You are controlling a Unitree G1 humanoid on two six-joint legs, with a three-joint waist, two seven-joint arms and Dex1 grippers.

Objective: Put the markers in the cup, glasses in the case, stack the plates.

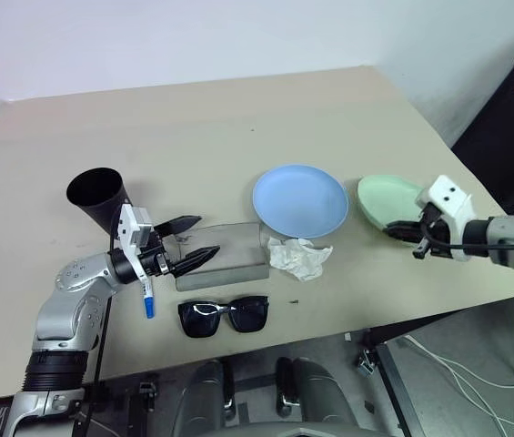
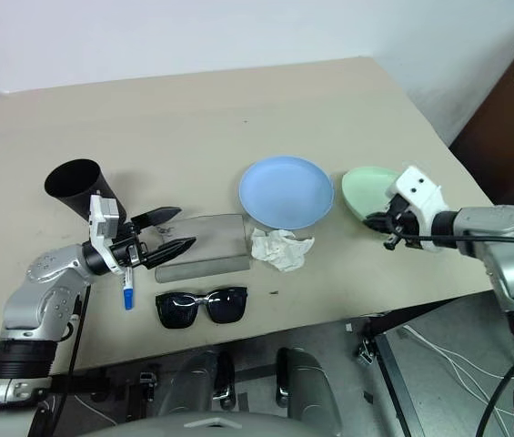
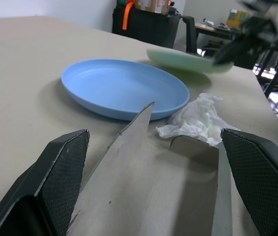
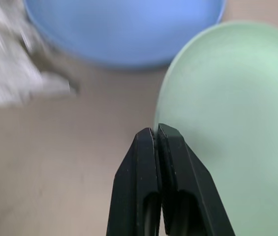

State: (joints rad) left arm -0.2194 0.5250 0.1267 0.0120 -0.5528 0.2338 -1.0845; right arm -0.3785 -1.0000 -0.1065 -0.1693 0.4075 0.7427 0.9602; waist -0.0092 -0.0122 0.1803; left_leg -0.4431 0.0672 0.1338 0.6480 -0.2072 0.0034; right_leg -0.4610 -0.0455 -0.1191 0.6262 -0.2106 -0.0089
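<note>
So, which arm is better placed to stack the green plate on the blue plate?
The right. Its gripper is shut on the near rim of the green plate, which sits just beside the blue plate. The left gripper is open over the grey case, farther away.

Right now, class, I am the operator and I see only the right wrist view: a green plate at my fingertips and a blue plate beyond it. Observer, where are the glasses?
Observer: The sunglasses lie on the table, nearer the robot than the grey case and outside it.
Operator: What is the other hand doing?
Observer: The left hand is open, with its fingers over the left end of the case.
Operator: Is a marker in the cup yet?
Observer: A blue-capped marker lies on the table by the left wrist, outside the black cup, which is farther back.
</note>
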